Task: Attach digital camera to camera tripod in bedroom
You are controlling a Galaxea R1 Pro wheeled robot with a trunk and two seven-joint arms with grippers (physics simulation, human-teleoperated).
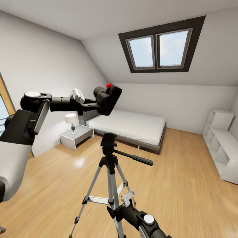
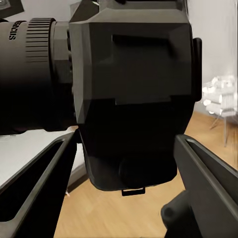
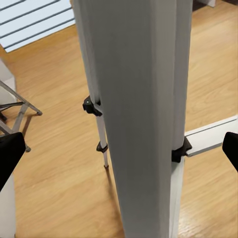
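Observation:
My left gripper [image 1: 99, 103] is shut on the digital camera [image 1: 108, 98], a black boxy body with a red button [image 1: 108, 85] on top, held tilted in the air. In the left wrist view the camera [image 2: 131, 89] sits between both fingers [image 2: 42, 186], lens barrel to one side. The camera tripod [image 1: 110, 172] stands on the wood floor right in front of me. Its black head [image 1: 108, 140] is below the camera and apart from it, and its pan handle [image 1: 135, 158] points right. My right gripper [image 1: 115, 210] is low, open around a silver leg [image 3: 144, 114] without touching it.
A grey bed with a white mattress [image 1: 132, 125] stands behind the tripod, beside a white nightstand [image 1: 76, 136] with a lamp. A white shelf unit [image 1: 220, 145] lines the right wall. A double skylight [image 1: 160, 48] is set in the sloped ceiling. Open wood floor [image 1: 185, 185] lies to the right.

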